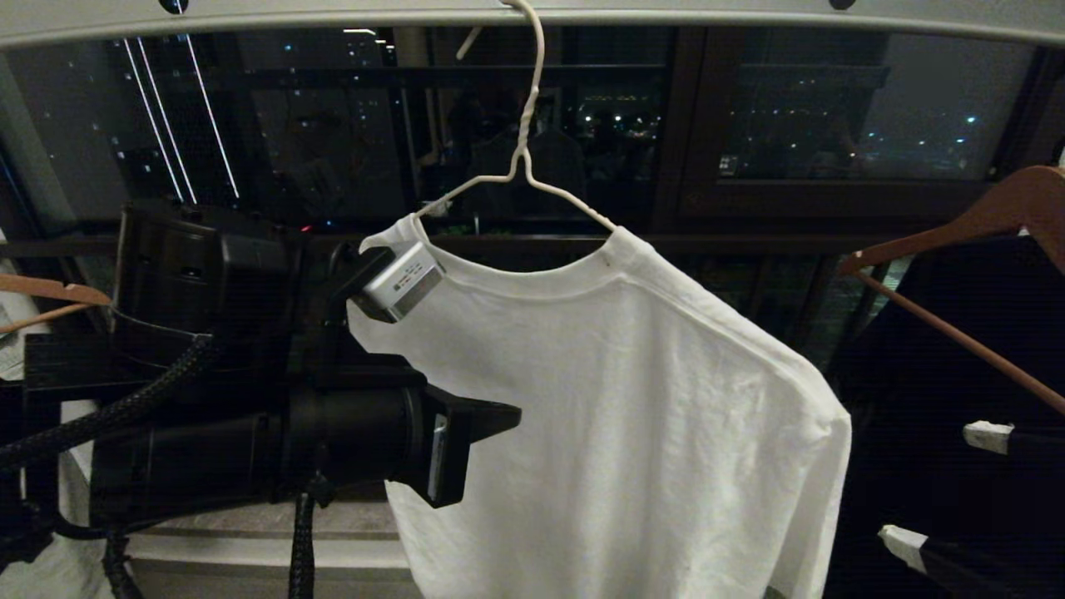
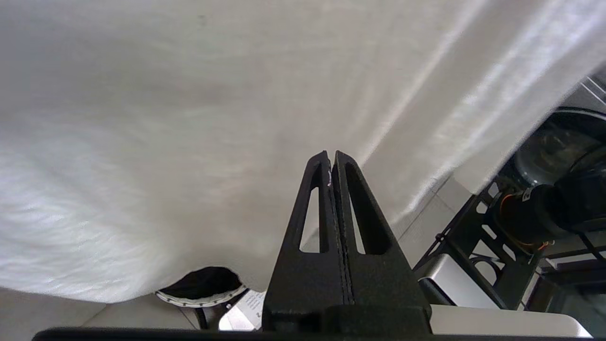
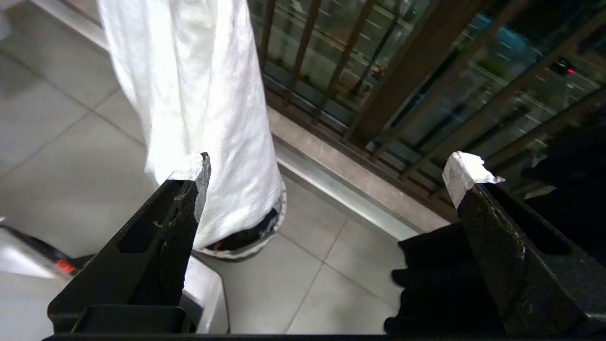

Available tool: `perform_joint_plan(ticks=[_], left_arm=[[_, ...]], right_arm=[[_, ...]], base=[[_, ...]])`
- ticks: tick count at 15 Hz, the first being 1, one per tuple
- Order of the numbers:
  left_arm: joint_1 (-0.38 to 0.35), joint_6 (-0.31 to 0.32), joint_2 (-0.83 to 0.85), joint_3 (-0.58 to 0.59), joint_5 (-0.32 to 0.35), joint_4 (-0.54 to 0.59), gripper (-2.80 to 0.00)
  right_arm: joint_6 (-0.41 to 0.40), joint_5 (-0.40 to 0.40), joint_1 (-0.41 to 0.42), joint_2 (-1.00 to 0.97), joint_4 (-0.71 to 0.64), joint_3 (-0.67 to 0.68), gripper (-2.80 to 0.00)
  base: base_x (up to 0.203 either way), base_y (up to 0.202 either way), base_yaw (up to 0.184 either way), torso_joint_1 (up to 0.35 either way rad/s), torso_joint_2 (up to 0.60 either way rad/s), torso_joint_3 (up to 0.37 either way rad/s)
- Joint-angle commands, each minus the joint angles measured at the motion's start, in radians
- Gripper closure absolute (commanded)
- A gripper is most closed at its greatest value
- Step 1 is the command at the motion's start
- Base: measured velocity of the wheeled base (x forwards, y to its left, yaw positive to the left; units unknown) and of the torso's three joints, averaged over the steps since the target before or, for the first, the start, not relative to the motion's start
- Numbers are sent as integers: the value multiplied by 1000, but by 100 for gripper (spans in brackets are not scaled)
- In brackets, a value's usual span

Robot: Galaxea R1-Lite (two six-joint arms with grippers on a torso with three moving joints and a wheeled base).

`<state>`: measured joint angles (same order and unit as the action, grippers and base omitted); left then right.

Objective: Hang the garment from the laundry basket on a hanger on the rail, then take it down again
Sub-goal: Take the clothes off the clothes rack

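Left gripper (image 2: 331,158), closed and empty, sits in front of the shirt's (image 1: 632,399) chest; the right gripper (image 3: 326,175) is wide open. The shirt hangs on the hanger (image 1: 520,166) under the rail (image 1: 749,21). Next, likely, close the right gripper.

White T-shirt (image 1: 632,416) draped on thin white wire hanger (image 1: 522,158), hooked over pale grey rail (image 1: 333,21), hem reaching down to patterned-rim laundry basket (image 3: 246,246) on tiled floor

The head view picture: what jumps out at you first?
A big white T-shirt fills the middle, hanging on a thin white wire hanger hooked over the pale rail along the top. The robot's bulky black left arm reaches in from the left, its shut left gripper against the cloth.
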<state>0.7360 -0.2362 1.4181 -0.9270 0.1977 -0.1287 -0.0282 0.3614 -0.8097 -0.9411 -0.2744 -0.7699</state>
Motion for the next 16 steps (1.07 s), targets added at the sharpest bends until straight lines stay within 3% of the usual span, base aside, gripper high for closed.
perform_joint_plan(ticks=[1, 3, 6, 10, 16], left_arm=[[-1, -2, -13, 5, 2, -2, 0], [-1, 0, -11, 5, 0, -2, 0], [-1, 0, -15, 5, -1, -2, 0], [-1, 0, -18, 5, -1, -2, 0], [-4, 1, -16, 5, -1, -2, 0]], right_arm=[[-10, -3, 23, -41, 10, 35, -280], [-12, -15, 34, -83, 72, 44, -280], [-79, -45, 94, -116, 198, 75, -280], [-89, -130, 189, -139, 208, 72, -280], [-132, -136, 196, -68, 131, 60, -280]], base=[[0, 0, 0, 0, 0, 0], [0, 0, 0, 0, 0, 0], [0, 0, 0, 0, 0, 0], [0, 0, 0, 0, 0, 0], [0, 0, 0, 0, 0, 0]])
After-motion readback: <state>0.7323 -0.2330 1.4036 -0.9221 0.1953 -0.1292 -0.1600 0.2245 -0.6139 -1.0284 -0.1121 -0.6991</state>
